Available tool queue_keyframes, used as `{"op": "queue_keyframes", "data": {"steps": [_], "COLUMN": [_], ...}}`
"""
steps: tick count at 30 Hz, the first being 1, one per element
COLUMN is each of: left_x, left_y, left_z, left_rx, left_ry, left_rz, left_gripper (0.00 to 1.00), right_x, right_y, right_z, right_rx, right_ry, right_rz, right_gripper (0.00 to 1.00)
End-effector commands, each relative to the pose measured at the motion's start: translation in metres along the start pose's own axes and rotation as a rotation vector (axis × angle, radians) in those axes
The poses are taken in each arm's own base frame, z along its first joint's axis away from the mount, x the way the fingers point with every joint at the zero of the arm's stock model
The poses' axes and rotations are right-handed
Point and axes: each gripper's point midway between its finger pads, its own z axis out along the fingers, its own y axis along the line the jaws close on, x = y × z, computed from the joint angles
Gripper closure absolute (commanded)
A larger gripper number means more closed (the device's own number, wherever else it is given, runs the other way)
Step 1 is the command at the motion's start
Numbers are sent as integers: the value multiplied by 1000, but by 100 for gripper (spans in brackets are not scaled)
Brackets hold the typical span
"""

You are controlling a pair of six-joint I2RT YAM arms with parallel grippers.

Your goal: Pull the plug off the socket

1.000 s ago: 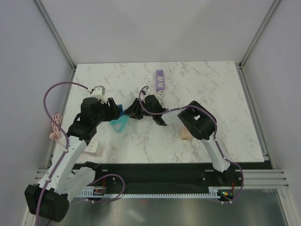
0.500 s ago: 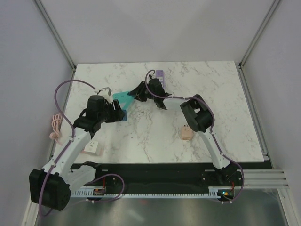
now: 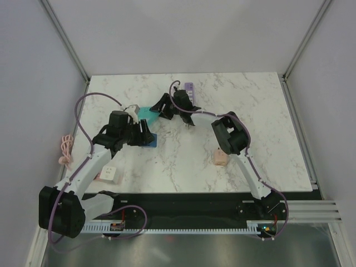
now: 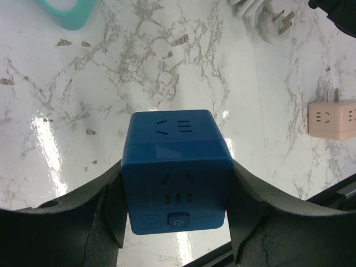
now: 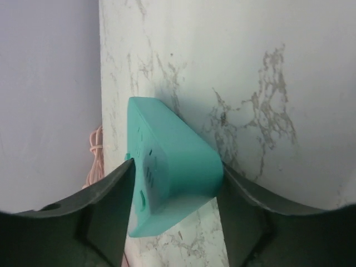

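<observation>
The lilac power strip (image 3: 189,87), the socket, lies at the back of the table, partly hidden under my right arm. A beige squarish block (image 3: 221,158), the plug, lies apart from it at the right front and shows prongs in the left wrist view (image 4: 332,118). My left gripper (image 3: 146,137) is shut on a blue cube socket (image 4: 177,167), well above the marble. My right gripper (image 3: 159,109) is around a teal cube (image 5: 178,167) near the back left; the teal cube also shows in the top view (image 3: 146,114).
A white block (image 3: 108,174) sits at the table's left front. A pink coiled cord (image 3: 65,150) hangs off the left edge. A white three-pin cord plug (image 4: 272,22) lies on the marble by the strip. Grey walls enclose the table.
The teal and blue cubes were close together mid-table. My right gripper has carried the teal cube to the back left. My left gripper has moved the blue cube slightly right and nearer.
</observation>
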Motion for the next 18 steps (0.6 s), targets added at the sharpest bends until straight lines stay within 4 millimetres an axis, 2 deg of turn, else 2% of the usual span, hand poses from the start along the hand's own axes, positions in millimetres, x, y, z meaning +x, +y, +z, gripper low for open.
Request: {"op": "queue_keyframes", "data": {"steps": [1,2,6,7,8,11,14,15,16,18], "left_x": [-20,-18,-9,-7,-4,-3,-5,-6,-4,-6], "left_y": [-22,-23,-27,-27,-26,-16,3,4,7,11], "left_z": [-4,-2,6,7,12,14,15,15,15,16], "left_rx": [90,98,136,137,133,80,-34,-45,-58,-85], "left_ry": [-37,-26,32,44,65,78,67,65,68,64], "left_rz": [29,30,21,19,14,10,-5,-7,-10,-14], "left_gripper": [98,98,98,98,98,98,98,98,98,98], "right_x": [-2,-1,-10,-14,-16,-23,-34,-41,-42,-42], "right_y": [-4,-6,-1,6,6,14,17,26,19,19], "right_z": [-2,-4,-14,-19,-23,-36,-55,-63,-69,-79], "right_rx": [52,71,113,112,129,170,246,258,305,327], "right_ry": [-5,1,-17,-27,-28,-49,-82,-103,-109,-111], "right_rz": [-73,-83,-140,-164,-166,-191,-213,-223,-229,-252], "right_gripper": [32,21,13,5,2,2,2,2,2,2]}}
